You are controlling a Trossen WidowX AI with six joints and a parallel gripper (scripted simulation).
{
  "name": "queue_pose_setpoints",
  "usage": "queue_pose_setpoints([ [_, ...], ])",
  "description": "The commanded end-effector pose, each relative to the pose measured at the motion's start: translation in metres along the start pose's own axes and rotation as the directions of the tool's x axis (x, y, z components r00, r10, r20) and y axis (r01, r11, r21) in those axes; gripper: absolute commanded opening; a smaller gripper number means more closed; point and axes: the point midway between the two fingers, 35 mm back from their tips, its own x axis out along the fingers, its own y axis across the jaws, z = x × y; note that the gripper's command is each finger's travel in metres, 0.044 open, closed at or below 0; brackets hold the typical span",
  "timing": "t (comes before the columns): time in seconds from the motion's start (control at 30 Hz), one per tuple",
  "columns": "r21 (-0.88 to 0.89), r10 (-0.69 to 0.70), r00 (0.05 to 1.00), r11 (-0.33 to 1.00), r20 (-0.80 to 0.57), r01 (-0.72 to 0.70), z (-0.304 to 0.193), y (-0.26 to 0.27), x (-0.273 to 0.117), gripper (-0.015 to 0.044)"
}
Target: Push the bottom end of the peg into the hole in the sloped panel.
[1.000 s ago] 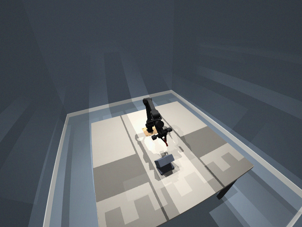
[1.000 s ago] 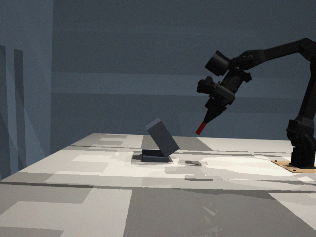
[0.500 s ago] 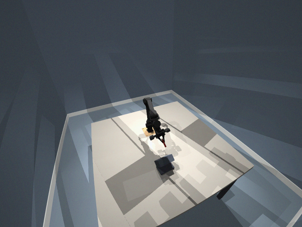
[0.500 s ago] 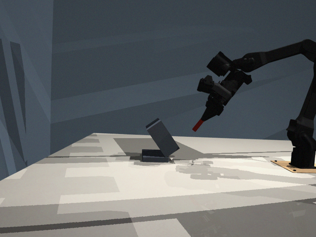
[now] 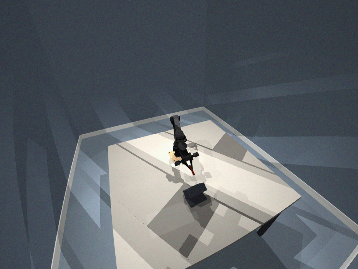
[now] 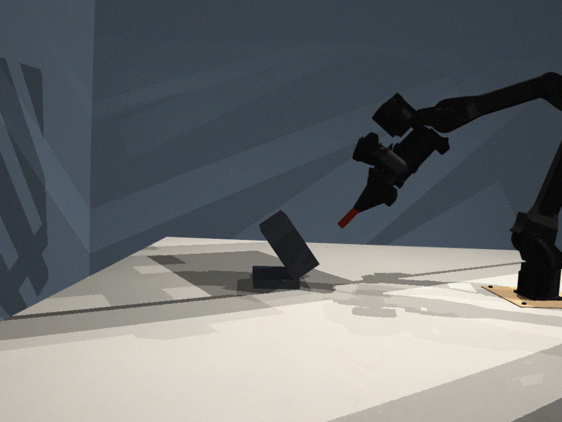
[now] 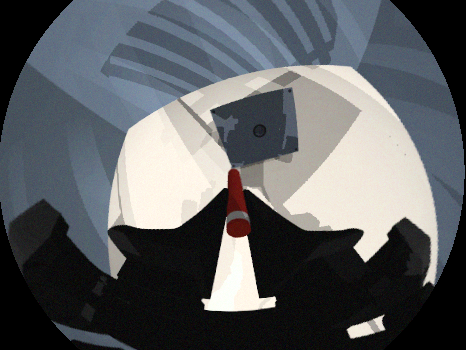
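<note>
My gripper [image 5: 190,166] [image 6: 357,210] [image 7: 234,192] is shut on the red round peg [image 5: 192,171] [image 6: 347,218] [image 7: 234,182] and holds it in the air above the table. The peg is tilted, its free end pointing down and toward the panel. A grey band circles it near its gripper-side end in the wrist view. The dark sloped panel [image 5: 194,191] [image 6: 289,243] [image 7: 242,137] stands in front, apart from the peg. Its round hole [image 7: 259,130] shows in the wrist view, ahead and a little right of the peg's free end. The inside of the hole is dark.
The panel's dark base block [image 5: 198,200] [image 6: 275,277] sits on the pale table [image 5: 130,179] [image 6: 227,363]. The arm's tan base plate [image 5: 174,156] [image 6: 508,296] is behind the gripper. Hard-edged shadows cross the table around the panel.
</note>
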Motion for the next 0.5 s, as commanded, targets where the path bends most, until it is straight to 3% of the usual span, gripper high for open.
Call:
queue_pose_setpoints([
  [0.0,0.015,0.004,1.000,1.000,0.029,-0.004,0.004,-0.003,-0.004,0.0000],
  [0.47,0.068,-0.006,0.994,0.998,0.110,-0.002,0.012,-0.019,-0.011,0.0000],
])
